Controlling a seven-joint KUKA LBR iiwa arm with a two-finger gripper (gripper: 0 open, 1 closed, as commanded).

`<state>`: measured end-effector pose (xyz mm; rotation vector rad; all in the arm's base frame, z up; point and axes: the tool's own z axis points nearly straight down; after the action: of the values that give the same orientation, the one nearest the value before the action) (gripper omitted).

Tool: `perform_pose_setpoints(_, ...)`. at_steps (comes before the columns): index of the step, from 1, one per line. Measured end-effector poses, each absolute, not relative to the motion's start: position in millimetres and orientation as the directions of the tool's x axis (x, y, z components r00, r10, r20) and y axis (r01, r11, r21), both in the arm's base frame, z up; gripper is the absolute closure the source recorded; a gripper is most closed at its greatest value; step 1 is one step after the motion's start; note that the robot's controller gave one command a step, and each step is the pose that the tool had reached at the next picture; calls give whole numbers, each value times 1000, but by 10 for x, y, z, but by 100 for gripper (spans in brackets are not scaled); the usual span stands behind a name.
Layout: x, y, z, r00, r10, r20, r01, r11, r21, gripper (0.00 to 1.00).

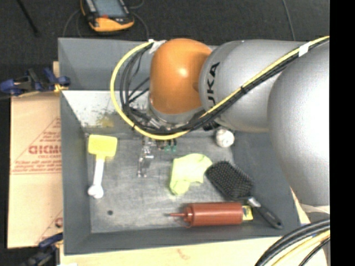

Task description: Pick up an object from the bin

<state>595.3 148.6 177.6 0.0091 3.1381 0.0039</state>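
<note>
Down at the lower edge of the bin [75, 165], a brown bottle [213, 214] lies on its side with its nozzle pointing left. Just above its right end lies a black hairbrush [228, 180], its handle running to the lower right. Left of the hairbrush and just beside it sits a crumpled green wad [186, 172]. At the left of the floor lies a yellow brush [101, 148], its white handle pointing down the frame.

The pincer [144, 168] hangs at mid-frame over bare grey floor, between the yellow brush and the green wad. The wad is nearer, just to its right, apart from it; the brush is farther off to its left. Whether the pincer is released or clenched I cannot tell.

Farther up, right of centre, a white ball [224, 139] rests under the arm [266, 93], whose orange cover [175, 76] sits above the pincer.
</note>
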Motion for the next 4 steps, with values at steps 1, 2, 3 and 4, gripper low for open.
perform_pose_setpoints(1, 6005, 1415, 1218, -997, 73, -8, 73, 997, 4, 0)
perform_pose_setpoints(2, 6116, 1598, 1165, -1000, -15, 9, -15, 1000, -4, 0)
perform_pose_setpoints(3, 6290, 1757, 1387, -991, -133, -10, -133, 991, 1, 0)
perform_pose_setpoints(4, 6369, 1902, 1093, -990, 144, -7, 144, 990, 3, 0)
